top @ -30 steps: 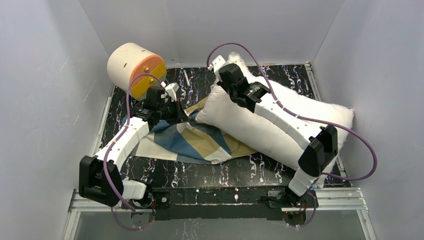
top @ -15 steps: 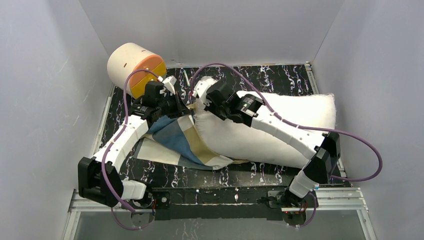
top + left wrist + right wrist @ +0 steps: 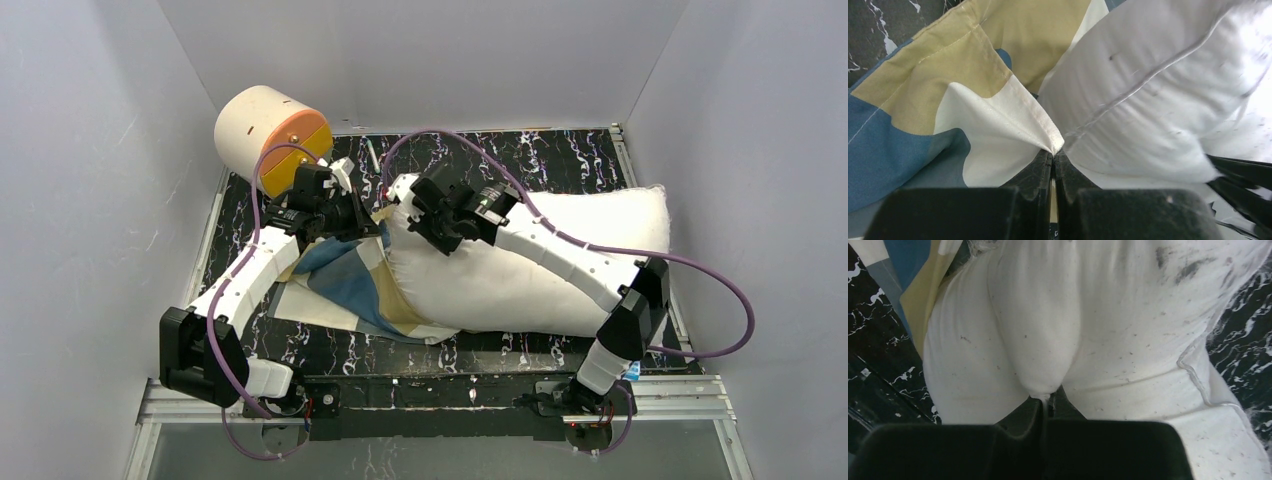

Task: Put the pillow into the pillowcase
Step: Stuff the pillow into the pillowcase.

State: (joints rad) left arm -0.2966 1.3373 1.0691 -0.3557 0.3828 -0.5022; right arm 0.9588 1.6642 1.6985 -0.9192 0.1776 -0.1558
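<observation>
Change since the earlier view: the right arm has moved toward the near edge and lowered the pillow's [image 3: 540, 275] held end beside the left gripper [image 3: 368, 222]. The pillow now lies more level across the tabletop [image 3: 560, 160], and the pillowcase [image 3: 335, 280] is more bunched.

- Left gripper: fingers pressed together, pinching a cream hemmed edge of the pillowcase at their tips. The blue and tan blocks of the pillowcase spread to the left of and beyond the fingers. The pillow's seamed end bulges just to the right of them, touching the pinched hem.
- Right gripper [image 3: 1045, 400]: fingers pressed together, pinching a small fold of the pillow's white fabric. The pillow fills the space ahead of it. A strip of pillowcase shows ahead to its left.
- Pillow: end by the two grippers rests on the pillowcase; its remainder extends away from the left gripper, under the right arm.
- Cream-and-orange cylinder [image 3: 270, 133]: behind the left gripper, at the far left corner, apart from it.
</observation>
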